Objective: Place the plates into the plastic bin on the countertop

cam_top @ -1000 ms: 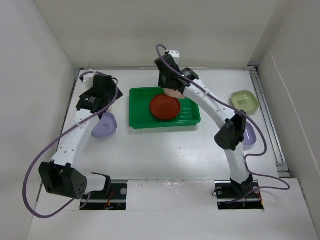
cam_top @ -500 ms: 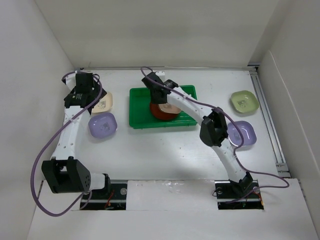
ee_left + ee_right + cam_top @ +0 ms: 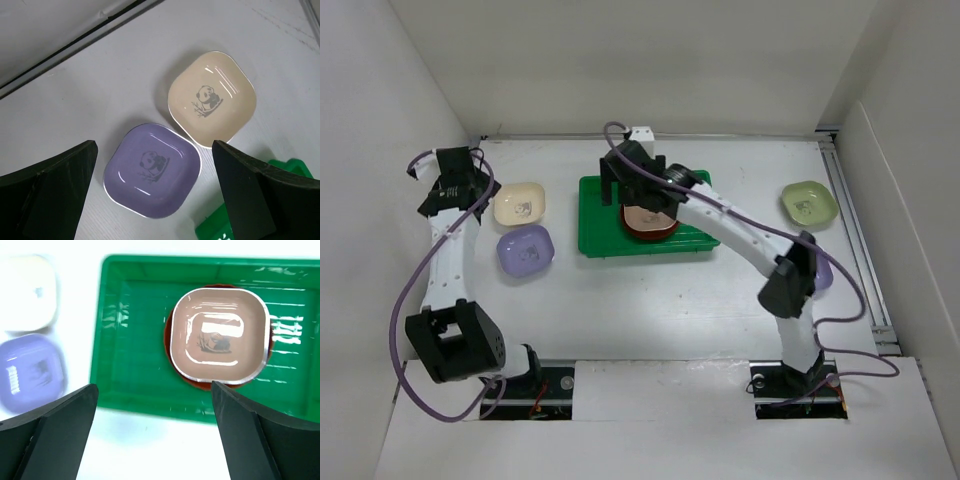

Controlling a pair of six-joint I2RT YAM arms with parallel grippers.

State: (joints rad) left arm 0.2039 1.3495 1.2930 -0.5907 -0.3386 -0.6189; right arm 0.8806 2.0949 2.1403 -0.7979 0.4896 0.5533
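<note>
Both arms are bolted at the near edge of the table (image 3: pixel 650 300). Toward the right edge, a little out from the near edge, the right lavender dish (image 3: pixel 823 272) lies on the table, partly hidden behind the right arm's elbow. Toward the left edge lies the left lavender dish (image 3: pixel 525 250), right side up, with a panda printed in its well, as the left wrist view shows.

Just beyond it, toward the far left corner, lies the cream dish (image 3: pixel 520 203), also right side up and bearing a panda. The 2 rims are very close, but whether they touch cannot be told.

The bin (image 3: pixel 600 215) lies in the middle of the table, nearer the far edge, with its long sides parallel to that edge. Inside it, about at the bin's centre, 1 red plate (image 3: pixel 168 340) lies flat on the ribbed floor. The tan dish (image 3: pixel 648 215) is stacked right side up on the plate, and a thin red rim shows around it.

The right hand (image 3: pixel 638 180) hangs above the far part of the bin. Its 2 fingers (image 3: pixel 60 435) are spread wide apart and touch neither the dish nor the plate.

The green dish (image 3: pixel 808 203) lies near the far right corner, well apart from the bin.

The left hand (image 3: pixel 445 180) is raised near the far left corner, looking down on the cream dish and the left lavender dish. Its fingers (image 3: pixel 50 195) are wide apart. 4 dishes lie on the table outside the bin.
</note>
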